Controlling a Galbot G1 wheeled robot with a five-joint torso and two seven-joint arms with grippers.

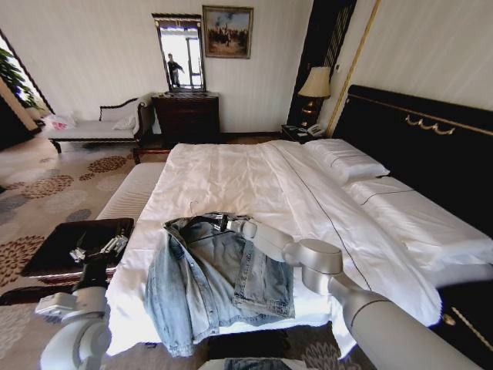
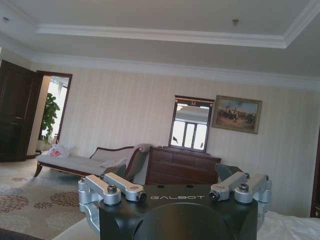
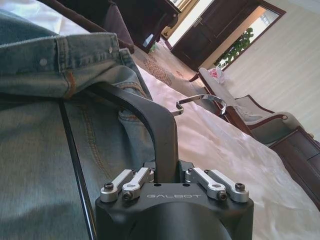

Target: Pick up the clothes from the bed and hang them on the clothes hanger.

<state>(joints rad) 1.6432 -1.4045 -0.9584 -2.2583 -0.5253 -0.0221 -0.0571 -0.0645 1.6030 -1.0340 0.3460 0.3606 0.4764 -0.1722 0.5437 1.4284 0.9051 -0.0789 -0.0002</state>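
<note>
We are seeing one denim jacket (image 1: 219, 281) lying spread open near the foot of the bed (image 1: 254, 181), partly hanging over its edge, and one black clothes hanger (image 3: 142, 112) lying at the jacket's collar, its silver hook (image 3: 200, 100) resting over the white sheet. Two pillows (image 1: 347, 162) are lying by the black headboard (image 1: 431, 146). Our right tool (image 1: 231, 225) is reaching to the collar, and in the right wrist view its fingers are clamping together on the hanger's black arm. Our left tool (image 2: 175, 192) is hovering beside the bed above a dark tray (image 1: 69, 243), its fingers standing wide apart and holding nothing. Both tool housings are showing the word "GALBOT".
</note>
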